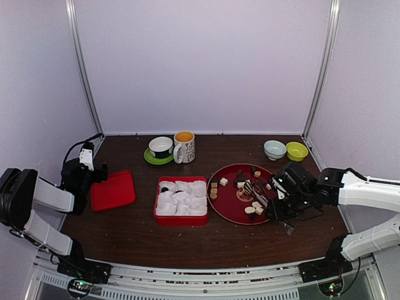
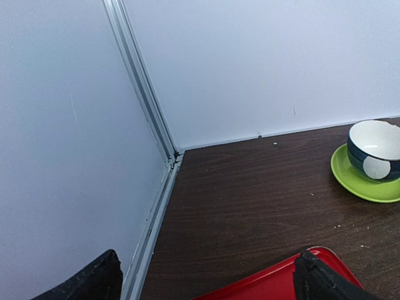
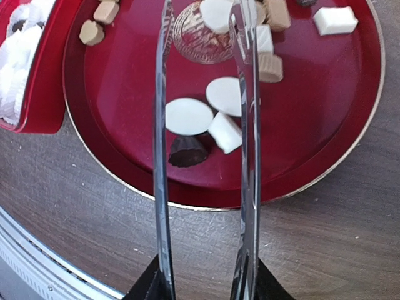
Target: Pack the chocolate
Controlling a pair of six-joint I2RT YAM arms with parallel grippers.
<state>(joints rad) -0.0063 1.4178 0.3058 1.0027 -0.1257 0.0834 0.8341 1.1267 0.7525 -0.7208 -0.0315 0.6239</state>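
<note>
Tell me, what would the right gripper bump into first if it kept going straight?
Probably chocolate: the right gripper holds tongs reaching over the red plate, tips beside cream pieces near its middle. How high the tips hang is unclear.

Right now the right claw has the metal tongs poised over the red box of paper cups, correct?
No: the right claw has the metal tongs poised over the round red plate of chocolate, as the right wrist view shows. The red box of paper cups sits beside that plate.
</note>
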